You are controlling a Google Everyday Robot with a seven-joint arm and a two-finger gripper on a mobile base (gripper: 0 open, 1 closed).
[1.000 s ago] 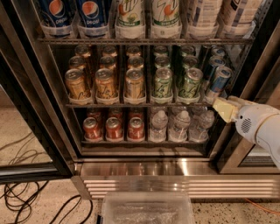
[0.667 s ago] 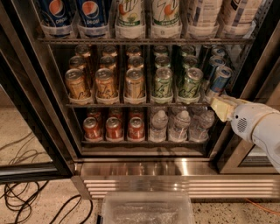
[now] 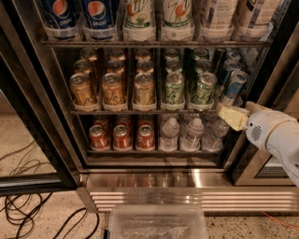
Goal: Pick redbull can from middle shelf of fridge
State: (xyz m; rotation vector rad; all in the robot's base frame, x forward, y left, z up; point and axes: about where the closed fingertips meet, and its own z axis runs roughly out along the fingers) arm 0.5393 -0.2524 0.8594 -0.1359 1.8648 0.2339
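Note:
The open fridge (image 3: 196,179) fills the view. Its middle shelf (image 3: 149,111) holds rows of gold cans (image 3: 113,88) on the left and green-and-silver cans (image 3: 174,87) in the middle. The slim blue-and-silver redbull can (image 3: 233,87) stands slightly tilted at the front of the far right lane, with more like it behind. My gripper (image 3: 231,116), cream-tipped on a white arm, comes in from the right. It sits just below and slightly in front of the redbull can, at the shelf's front edge, and holds nothing that I can see.
The top rack holds large Pepsi (image 3: 99,14) and 7up bottles (image 3: 176,14). The bottom rack holds red cans (image 3: 122,137) and water bottles (image 3: 169,134). A clear plastic bin (image 3: 156,223) lies on the floor in front. Black cables (image 3: 28,217) lie at the lower left. The door frame (image 3: 39,116) stands at the left.
My gripper has moved slightly left, closer to the right end of the middle shelf under the redbull can. The cans have not moved.

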